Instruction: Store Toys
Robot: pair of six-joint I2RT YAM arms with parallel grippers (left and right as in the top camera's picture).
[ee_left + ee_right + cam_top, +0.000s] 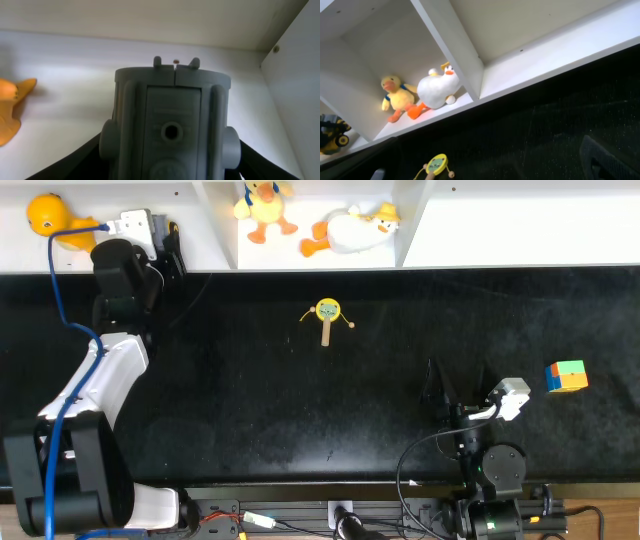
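Two toys on the table: the rattle drum (pixel 327 315) lies near the middle of the black table (pixel 230 410), just short of the shelf. The colour cube (pixel 566 376) sits well off on my right side.
Orange duck (pixel 50 218): it lies in the left compartment (pixel 110 195), with nothing touching it.
Left gripper (pixel 175 63): it is inside that compartment, beside the duck but apart from it. My jaws are closed on something grey.
Step in hand: by my judgement, set the grey thing down in the compartment and let go.
Doing it well: I should open my jaws only once it rests on the shelf and stay off the divider wall (pixel 295 55), which is close at my side. I should also keep wide of the orange duck so it isn't knocked.
Middle compartment: the yellow duck plush (pixel 265 208) and white goose plush (pixel 352 230) lie side by side.
Right gripper (pixel 458 392): it sits raised near its base, jaws spread and empty. The colour cube is nearest to it, so I judge that pick to be its job.
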